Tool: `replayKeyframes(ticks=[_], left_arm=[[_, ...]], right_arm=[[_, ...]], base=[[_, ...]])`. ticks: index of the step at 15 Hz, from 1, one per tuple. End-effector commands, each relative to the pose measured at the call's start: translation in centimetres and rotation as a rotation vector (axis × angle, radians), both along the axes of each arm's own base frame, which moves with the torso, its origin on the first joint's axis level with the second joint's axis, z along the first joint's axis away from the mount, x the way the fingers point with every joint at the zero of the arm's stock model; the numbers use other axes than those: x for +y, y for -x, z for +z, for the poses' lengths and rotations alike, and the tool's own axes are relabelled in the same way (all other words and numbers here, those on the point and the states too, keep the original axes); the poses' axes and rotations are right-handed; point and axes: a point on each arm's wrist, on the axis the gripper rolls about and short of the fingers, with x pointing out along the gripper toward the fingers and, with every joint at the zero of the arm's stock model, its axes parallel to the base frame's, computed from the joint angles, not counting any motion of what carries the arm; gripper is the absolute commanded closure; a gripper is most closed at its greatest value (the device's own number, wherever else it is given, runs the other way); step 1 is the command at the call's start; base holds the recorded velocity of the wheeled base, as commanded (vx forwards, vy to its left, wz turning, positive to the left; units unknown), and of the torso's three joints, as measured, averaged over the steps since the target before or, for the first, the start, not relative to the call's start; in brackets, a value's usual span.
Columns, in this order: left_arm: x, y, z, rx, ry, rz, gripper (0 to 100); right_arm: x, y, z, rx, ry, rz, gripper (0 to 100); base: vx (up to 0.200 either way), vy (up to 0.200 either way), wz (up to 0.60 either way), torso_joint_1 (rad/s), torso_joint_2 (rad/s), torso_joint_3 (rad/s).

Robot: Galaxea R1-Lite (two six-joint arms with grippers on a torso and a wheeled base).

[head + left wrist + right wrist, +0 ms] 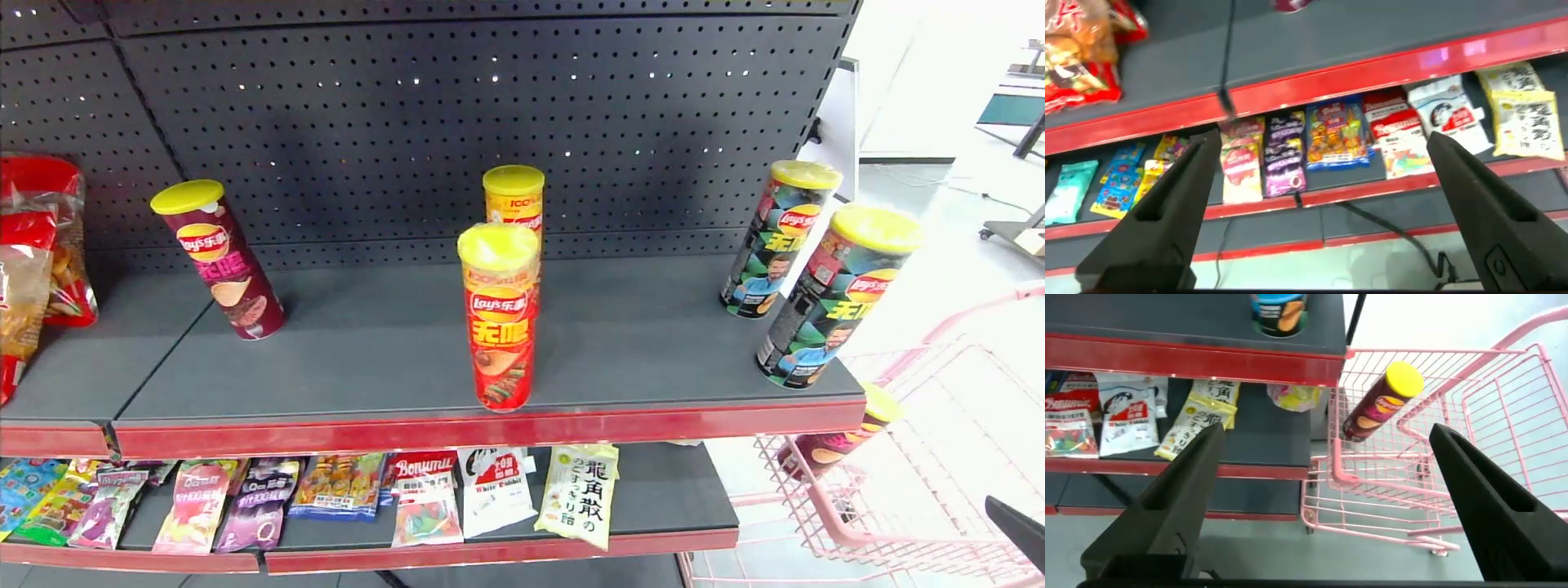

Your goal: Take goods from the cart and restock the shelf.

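On the upper shelf [392, 351] stand a maroon chip can [219, 258], two red cans [500, 318] one behind the other, and two dark green cans [837, 298] at the right end. Another maroon can [1382, 400] with a yellow lid leans inside the pink cart [1437, 482], also seen low at the right [841, 437]. My right gripper [1328, 430] is open, in the air short of the cart and this can, with nothing between its fingers. My left gripper [1324, 139] is open and empty, facing the lower shelf's snack packets [1331, 139].
Bagged snacks [37, 245] fill the upper shelf's left end. Flat snack packets [424, 494] line the lower shelf. A dark cable [1372, 220] runs below that shelf. The cart [939, 457] stands just right of the shelf end, with open floor behind it.
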Motion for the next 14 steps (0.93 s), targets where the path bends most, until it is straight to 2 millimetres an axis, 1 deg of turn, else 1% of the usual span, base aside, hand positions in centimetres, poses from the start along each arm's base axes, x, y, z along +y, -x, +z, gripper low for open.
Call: replayKeyframes(ticks=[1, 3, 8, 14], left_arm=[[-0.01, -0.04, 0.03, 0.002, -0.003, 0.0, 0], [0.03, 0.19, -0.11, -0.01, -0.008, -0.003, 0], [0.08, 0.56, -0.3, -0.031, -0.015, -0.018, 0], [0.08, 0.53, -0.3, -0.029, -0.015, -0.019, 0]], right_arm=[[0.0, -0.03, -0.03, 0.002, 0.001, 0.001, 0], [0.0, -0.11, -0.05, 0.007, 0.002, 0.003, 0], [0.01, -0.24, -0.5, 0.031, 0.004, 0.011, 0], [-0.03, -0.66, -0.67, 0.059, 0.001, 0.013, 0]], base=[[0.0, -0.2, 0.0, 0.007, 0.0, -0.002], [0.0, -0.2, 0.0, 0.002, 0.01, 0.002], [0.0, 0.0, 0.0, 0.0, 0.0, 0.0], [0.0, 0.0, -0.6, 0.001, 0.0, 0.002]])
